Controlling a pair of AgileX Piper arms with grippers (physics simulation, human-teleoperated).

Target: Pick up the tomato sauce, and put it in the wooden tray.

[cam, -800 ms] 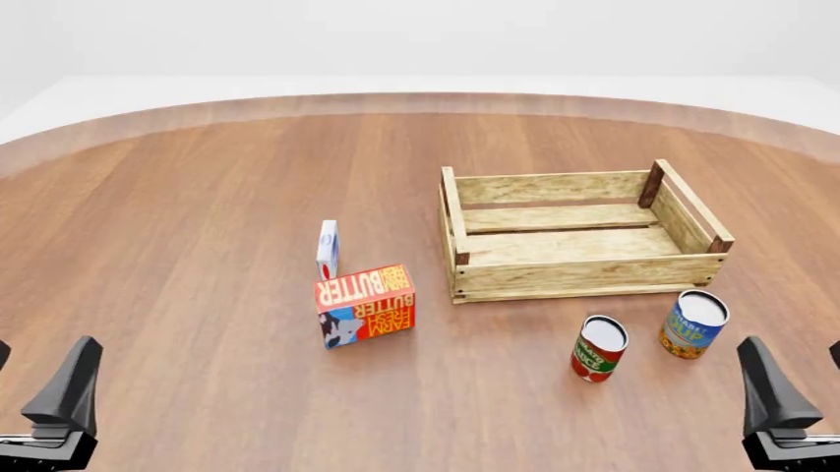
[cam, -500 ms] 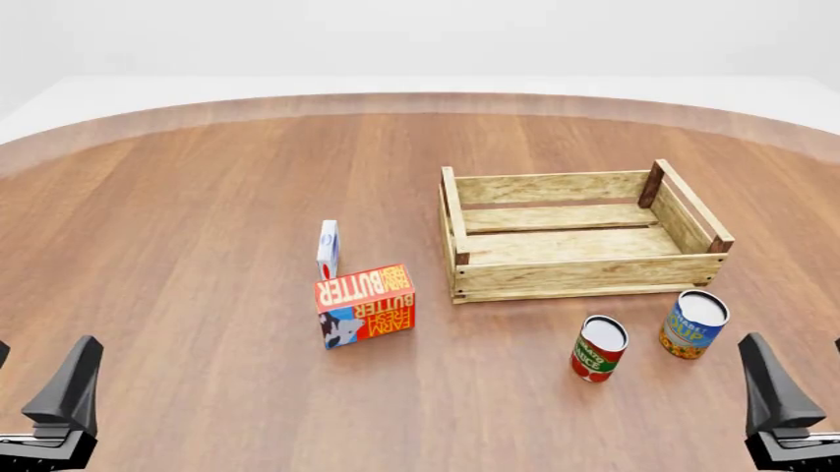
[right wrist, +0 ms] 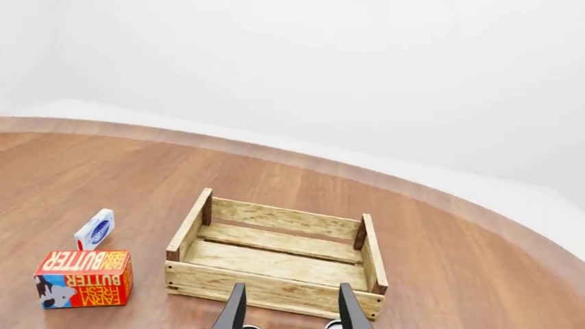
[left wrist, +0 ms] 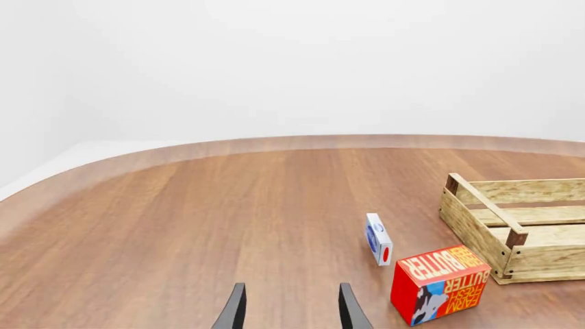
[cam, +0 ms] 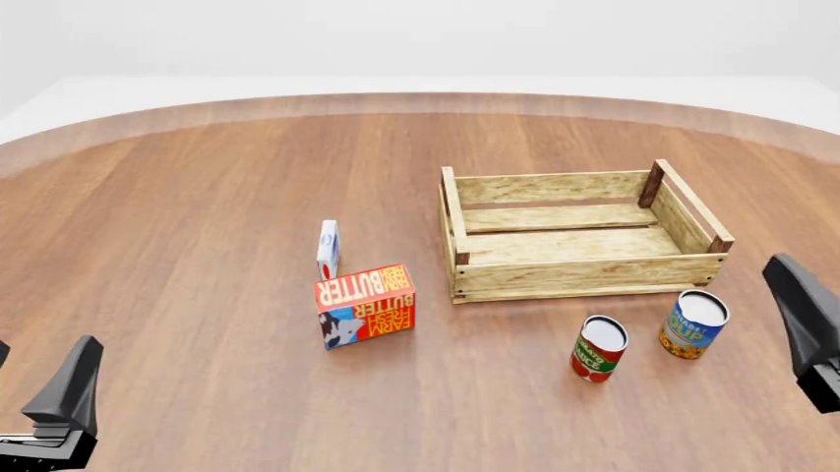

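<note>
The tomato sauce (cam: 600, 347), a small can with a red label, green band and white top, stands upright on the table in front of the wooden tray (cam: 584, 233). The tray is an empty pale slat crate and also shows in the right wrist view (right wrist: 274, 260) and the left wrist view (left wrist: 512, 229). My right gripper (cam: 811, 329) is at the right edge, to the right of the cans, and the right wrist view (right wrist: 290, 312) shows it open and empty. My left gripper (cam: 37, 398) is at the bottom left, open and empty in the left wrist view (left wrist: 290, 312). The right wrist view shows just the can's white top at its bottom edge; the left wrist view does not show the can.
A blue-and-yellow can (cam: 694, 324) stands just right of the tomato sauce. A red butter box (cam: 365, 305) and a small white-and-blue box (cam: 327, 248) stand left of the tray. The table's curved far edge (cam: 420, 98) runs behind.
</note>
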